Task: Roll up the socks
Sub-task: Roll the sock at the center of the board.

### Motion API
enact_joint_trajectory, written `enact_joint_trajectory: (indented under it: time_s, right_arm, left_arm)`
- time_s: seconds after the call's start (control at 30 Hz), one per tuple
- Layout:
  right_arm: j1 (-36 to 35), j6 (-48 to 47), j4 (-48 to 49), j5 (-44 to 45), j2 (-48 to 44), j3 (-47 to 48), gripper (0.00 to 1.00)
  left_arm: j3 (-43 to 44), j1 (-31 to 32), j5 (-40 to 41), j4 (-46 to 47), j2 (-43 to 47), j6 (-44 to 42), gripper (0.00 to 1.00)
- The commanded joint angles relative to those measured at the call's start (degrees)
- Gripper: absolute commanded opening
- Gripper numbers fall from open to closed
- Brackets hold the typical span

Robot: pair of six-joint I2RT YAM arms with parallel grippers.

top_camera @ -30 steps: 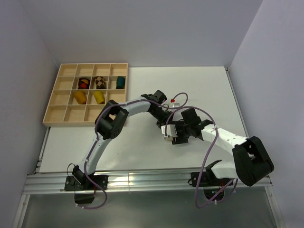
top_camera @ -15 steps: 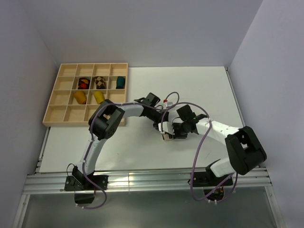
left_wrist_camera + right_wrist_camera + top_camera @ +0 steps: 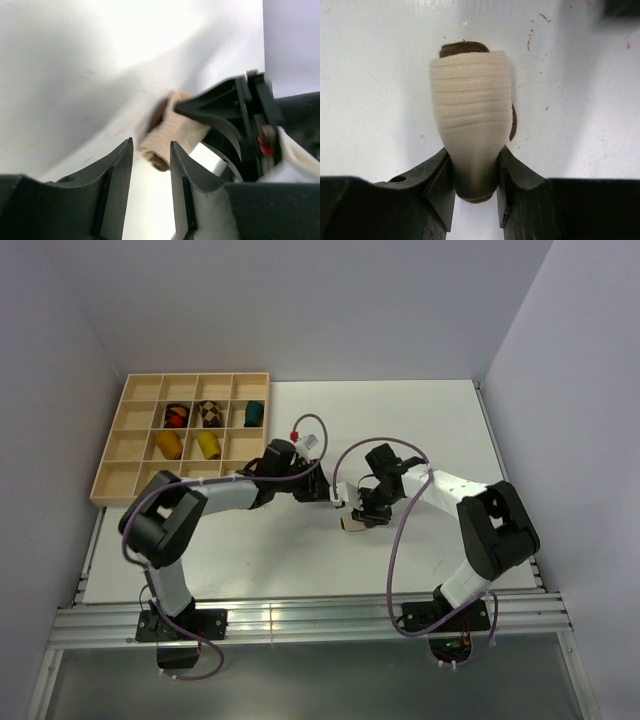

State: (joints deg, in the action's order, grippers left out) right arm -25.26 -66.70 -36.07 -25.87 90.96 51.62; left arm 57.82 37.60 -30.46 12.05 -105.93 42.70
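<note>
Here, the right gripper (image 3: 474,167) clamps the near end of a rolled cream fabric sock (image 3: 470,100) with a brown toe, down on or just above the white counter (image 3: 430,430), a little right of its middle. The roll's long axis runs straight out from the jaws, with brown fabric peeping out at the far end. The left gripper (image 3: 151,146) hovers just beside it on the tray side, jaws parted a little and grasping nothing, tips pointing at the roll. The right arm has the sock, but the left is nearer the compartmented wooden tray (image 3: 112,490) at the counter's far left, well apart from the roll. There a mustard-orange sock bundle (image 3: 168,445) and a bright yellow sock bundle (image 3: 208,445) sit in neighbouring compartments, with three other bundles in the row behind. The next move likely turns on that gap: a pass leftward or a long carry across. No brand, label or writing can be read anywhere.
</note>
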Motion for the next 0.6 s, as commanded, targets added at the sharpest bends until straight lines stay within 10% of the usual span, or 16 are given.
enact_joint_trajectory:
  time_s: [0.0,0.57]
  right_arm:
    - [1.26,0.25,-8.04,1.34,3.78,2.69,0.24]
    - [2.75,0.43,-19.56,0.29,14.94,13.68,0.25]
  left_arm:
    - [-9.27,-0.95,16.55,11.84,9.67,2.39,0.41]
    - [-25.75,26.54,63.84,22.75,28.33,-25.78,0.48]
